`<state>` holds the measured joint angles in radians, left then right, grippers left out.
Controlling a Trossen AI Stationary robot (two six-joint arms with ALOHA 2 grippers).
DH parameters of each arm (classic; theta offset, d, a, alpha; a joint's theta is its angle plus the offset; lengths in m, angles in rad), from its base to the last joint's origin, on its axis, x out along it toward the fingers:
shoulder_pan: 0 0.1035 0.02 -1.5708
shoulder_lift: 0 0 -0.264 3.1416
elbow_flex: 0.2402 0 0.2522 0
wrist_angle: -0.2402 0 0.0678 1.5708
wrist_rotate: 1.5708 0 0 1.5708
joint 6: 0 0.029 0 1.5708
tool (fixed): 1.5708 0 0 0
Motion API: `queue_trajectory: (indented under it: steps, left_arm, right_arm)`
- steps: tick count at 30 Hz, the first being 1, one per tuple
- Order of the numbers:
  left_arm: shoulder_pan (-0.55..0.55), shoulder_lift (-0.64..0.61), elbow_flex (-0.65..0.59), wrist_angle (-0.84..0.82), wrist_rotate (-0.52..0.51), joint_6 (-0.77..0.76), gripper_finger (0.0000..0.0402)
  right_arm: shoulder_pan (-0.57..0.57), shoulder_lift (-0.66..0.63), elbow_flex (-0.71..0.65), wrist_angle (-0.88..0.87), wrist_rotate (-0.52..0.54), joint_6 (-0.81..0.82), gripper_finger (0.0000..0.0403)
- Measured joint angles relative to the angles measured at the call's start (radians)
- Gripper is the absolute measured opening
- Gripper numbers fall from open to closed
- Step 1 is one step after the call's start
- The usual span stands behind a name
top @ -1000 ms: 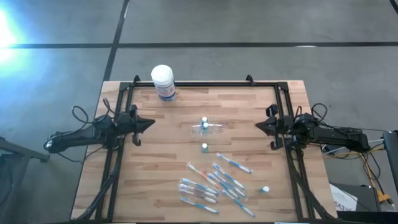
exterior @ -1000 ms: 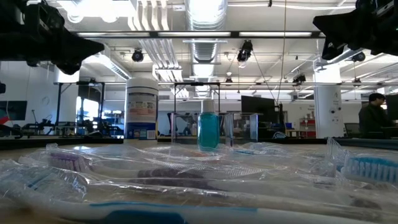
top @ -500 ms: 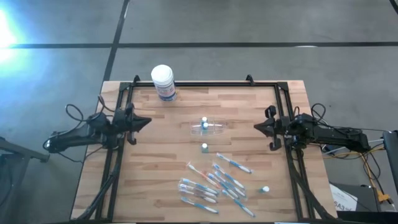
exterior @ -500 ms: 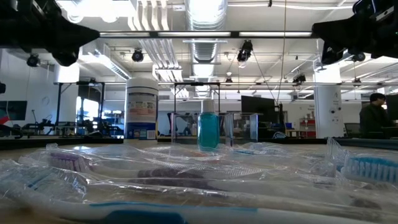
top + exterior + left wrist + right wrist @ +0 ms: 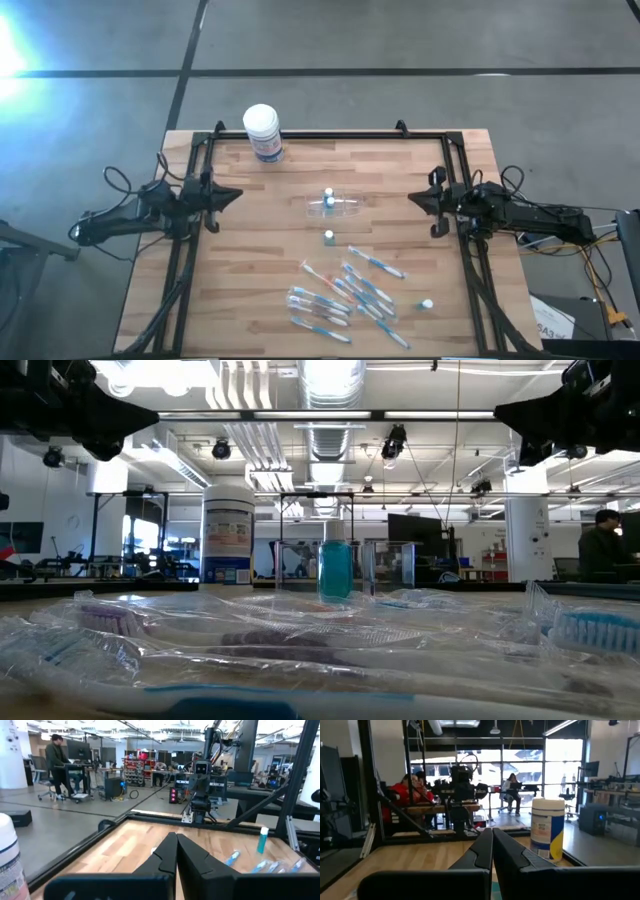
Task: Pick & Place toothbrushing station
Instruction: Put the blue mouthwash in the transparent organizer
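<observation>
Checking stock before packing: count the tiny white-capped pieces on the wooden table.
4 tiny white-capped pieces. Two at the clear plastic container, one just behind the other; one between the container and the slim blue-and-white toothbrushes; one right of them. Others may hide inside the container.

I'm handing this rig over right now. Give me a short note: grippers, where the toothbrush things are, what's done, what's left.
Left gripper: shut, empty, at the table's left edge.
Right gripper: shut, empty, at the right edge.
Clear container: standing upright mid-table.
Toothbrushes: scattered loose across the near half.
Small white-capped pieces: two at the container, one between it and the toothbrushes, one right of the toothbrushes.
Done: nothing gathered.
Left: load the container.
</observation>
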<state>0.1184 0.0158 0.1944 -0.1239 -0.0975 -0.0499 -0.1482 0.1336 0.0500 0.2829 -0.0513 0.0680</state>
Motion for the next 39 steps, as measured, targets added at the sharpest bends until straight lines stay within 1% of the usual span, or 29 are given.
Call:
queue_trajectory:
  steps: [4,6,10,14,21,25,30,34,39]
  left_arm:
    - [0.000,0.000,0.000,0.022,0.000,-0.031,0.0005]
    - [0.000,0.000,0.000,0.027,-0.001,-0.033,0.0005]
    - [0.000,0.000,0.000,0.025,-0.001,-0.032,0.0015]
    - [0.000,0.000,0.000,0.005,-0.001,-0.032,0.0019]
    - [0.000,0.000,0.000,-0.009,0.000,-0.039,0.0014]
    - [0.000,0.000,-0.001,-0.009,-0.006,-0.049,0.0015]
    - [0.000,0.000,-0.001,-0.015,-0.006,-0.060,0.0016]
    - [0.000,0.000,-0.002,-0.015,-0.006,-0.083,0.0017]
    - [0.000,0.000,-0.002,-0.045,-0.005,-0.122,0.0017]
  right_arm:
    - [0.000,0.043,0.042,-0.001,0.007,-0.046,0.0008]
    - [0.000,0.080,0.072,-0.010,0.029,-0.048,0.0008]
    - [0.000,0.182,0.175,-0.115,0.061,-0.004,0.0008]
    - [0.000,0.332,0.308,-0.259,0.083,0.040,0.0008]
    - [0.000,0.658,0.568,-0.466,0.082,0.052,0.0008]
    - [0.000,0.834,0.713,-0.579,0.081,0.044,0.0008]
    - [0.001,1.020,0.890,-0.687,0.078,-0.013,0.0010]
    - [0.006,1.146,1.019,-0.733,0.057,-0.050,0.0030]
    - [0.012,1.294,1.184,-0.817,-0.006,-0.075,0.0072]
